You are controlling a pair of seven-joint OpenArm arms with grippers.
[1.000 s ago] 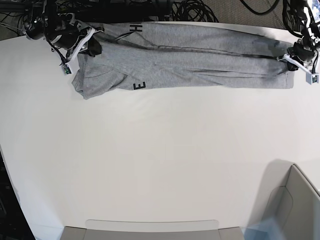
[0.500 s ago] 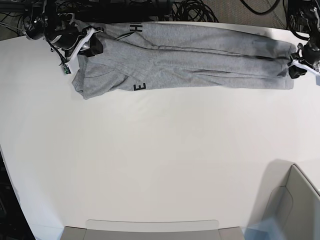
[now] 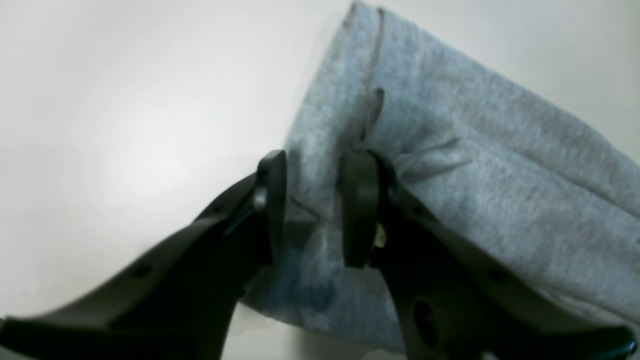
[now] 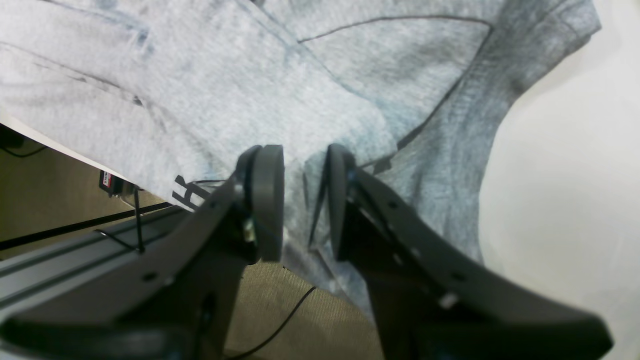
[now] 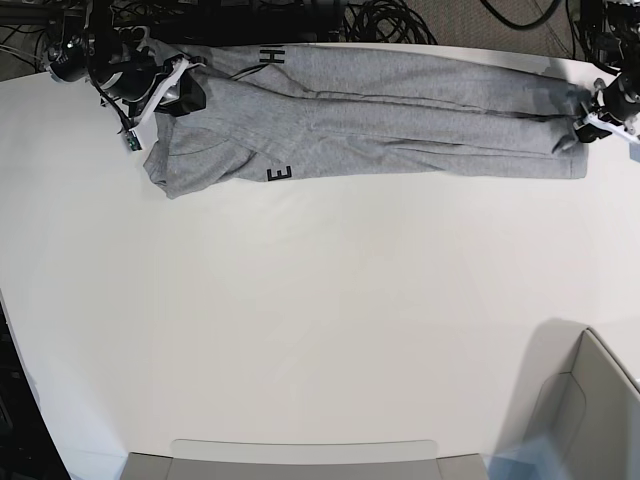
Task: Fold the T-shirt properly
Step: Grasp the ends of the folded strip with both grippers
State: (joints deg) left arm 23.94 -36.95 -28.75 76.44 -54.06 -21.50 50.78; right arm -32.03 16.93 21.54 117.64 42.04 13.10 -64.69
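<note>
The light grey T-shirt lies folded lengthwise in a long band along the far edge of the white table. Black letters H and E show near its left end. My right gripper is at the shirt's left, collar end. In the right wrist view it is part open at a fold of the cloth. My left gripper is at the right, hem end. In the left wrist view it is part open at the hem edge of the shirt.
A cardboard box stands at the near right corner. A flat grey box edge runs along the near side. Dark cables lie behind the table's far edge, close to the shirt.
My left gripper has shifted a little toward the far right at the hem end, and its wrist has turned. The shirt and my right gripper have hardly moved.
</note>
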